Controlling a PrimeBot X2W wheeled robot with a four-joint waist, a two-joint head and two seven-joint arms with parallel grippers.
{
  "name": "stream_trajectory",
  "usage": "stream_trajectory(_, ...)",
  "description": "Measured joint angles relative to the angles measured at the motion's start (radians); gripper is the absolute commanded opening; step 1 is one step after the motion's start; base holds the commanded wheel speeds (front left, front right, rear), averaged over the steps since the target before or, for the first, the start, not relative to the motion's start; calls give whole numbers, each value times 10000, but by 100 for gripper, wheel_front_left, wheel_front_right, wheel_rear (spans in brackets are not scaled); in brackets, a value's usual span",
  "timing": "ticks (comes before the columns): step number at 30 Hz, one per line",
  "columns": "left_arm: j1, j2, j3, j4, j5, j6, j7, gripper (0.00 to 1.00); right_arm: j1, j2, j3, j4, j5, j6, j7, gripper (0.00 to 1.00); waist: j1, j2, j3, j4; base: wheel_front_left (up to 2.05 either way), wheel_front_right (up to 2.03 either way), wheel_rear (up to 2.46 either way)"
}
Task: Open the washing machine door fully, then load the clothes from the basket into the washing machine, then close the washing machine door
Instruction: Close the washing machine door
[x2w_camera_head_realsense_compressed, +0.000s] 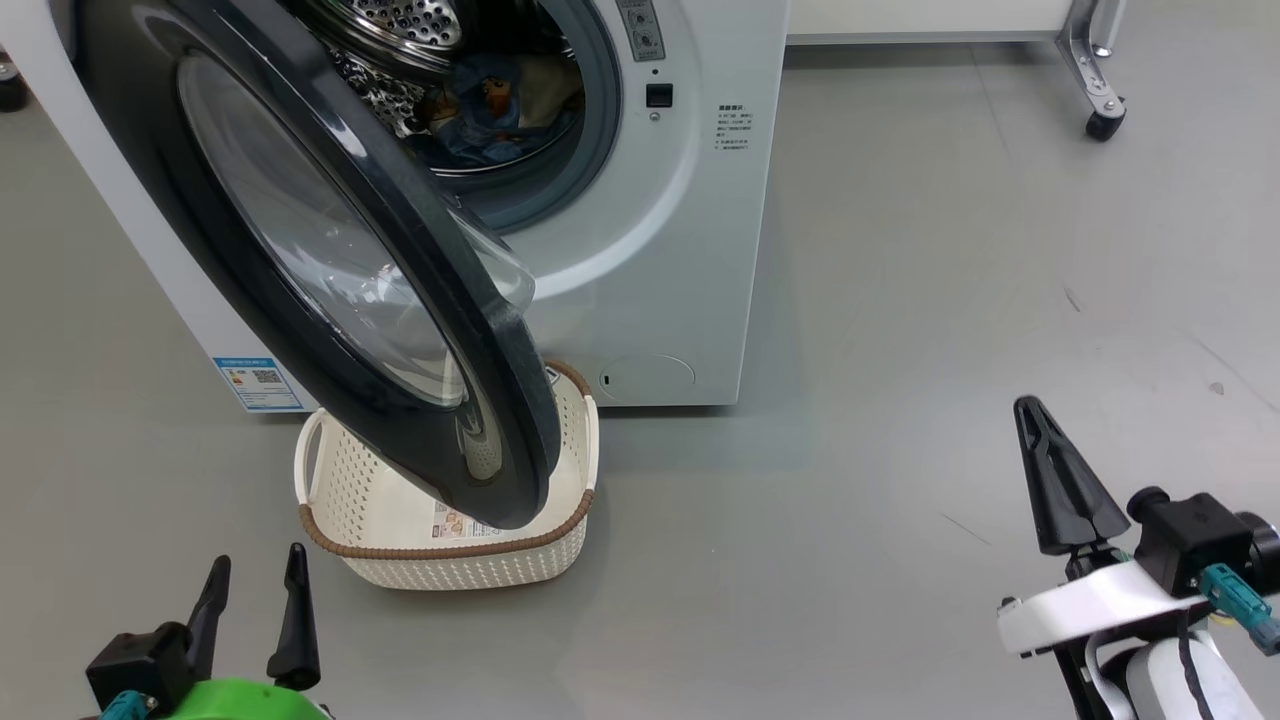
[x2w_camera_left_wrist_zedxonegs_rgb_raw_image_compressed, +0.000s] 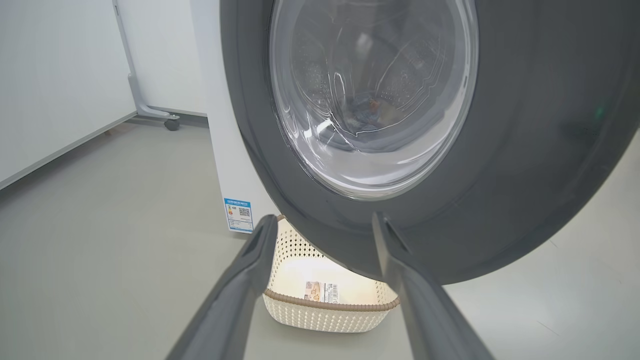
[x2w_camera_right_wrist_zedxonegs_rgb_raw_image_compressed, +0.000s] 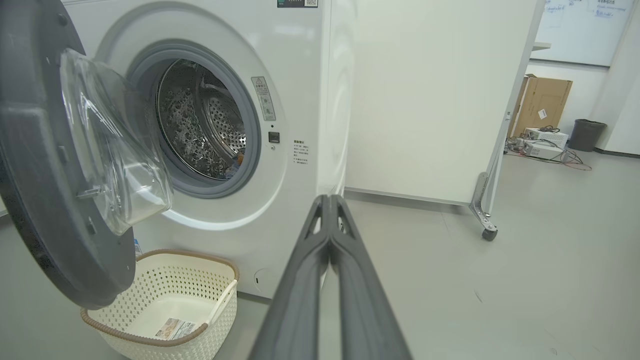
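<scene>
Ahead of your wide-spread left tool (x2w_camera_left_wrist_zedxonegs_rgb_raw_image_compressed: 325, 220) stood the washing machine door (x2w_camera_left_wrist_zedxonegs_rgb_raw_image_compressed: 500, 175), your empty right tool (x2w_camera_right_wrist_zedxonegs_rgb_raw_image_compressed: 330, 200) pinched together.

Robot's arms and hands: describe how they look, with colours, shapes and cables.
The left hand has two long, tapered black fingers on a black block, with a bright green wrist collar and a teal plug. The right hand has the same black fingers, a white wrist bracket, a black camera block, another teal connector and a black cable along its pale forearm.

Bright even light; glare on door glass (x2w_camera_left_wrist_zedxonegs_rgb_raw_image_compressed: 370, 100); wrist views edge-warped.
</scene>
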Motion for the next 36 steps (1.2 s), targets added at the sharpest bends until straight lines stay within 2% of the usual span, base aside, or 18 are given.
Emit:
stream_trajectory(6, -1, -178, -278, -12, 8, 0, 0, 100, -985, -65, 943, -784, -23, 0, -2, 0, 0, 0, -4, 296, 0, 0, 0)
stream_trajectory(13, -11, -280, -384, -21, 8, 0, 0, 100, -2626, -33, 2533, -1802, -98, 0, -2, 0, 0, 0, -13, 710, 0, 0, 0)
stream_trajectory(19, -33, -339, -575, -59, -23, -2, 0, 100, -3833, 255, 3965, -2240, -69, 0, -4, 0, 0, 0, -27, 1109, 0, 0, 0)
stream_trajectory(26, -40, -428, -865, -96, -109, -2, 0, 100, -4265, 410, 5415, -1864, 180, 2, -12, 0, 0, 0, -7, 1634, 0, 0, 0)
stream_trajectory(36, -147, -545, -1563, -420, -449, -2, -2, 100, -4033, 499, 6240, -384, 715, 2, -12, 0, 0, 0, 257, 2385, 0, 0, 0)
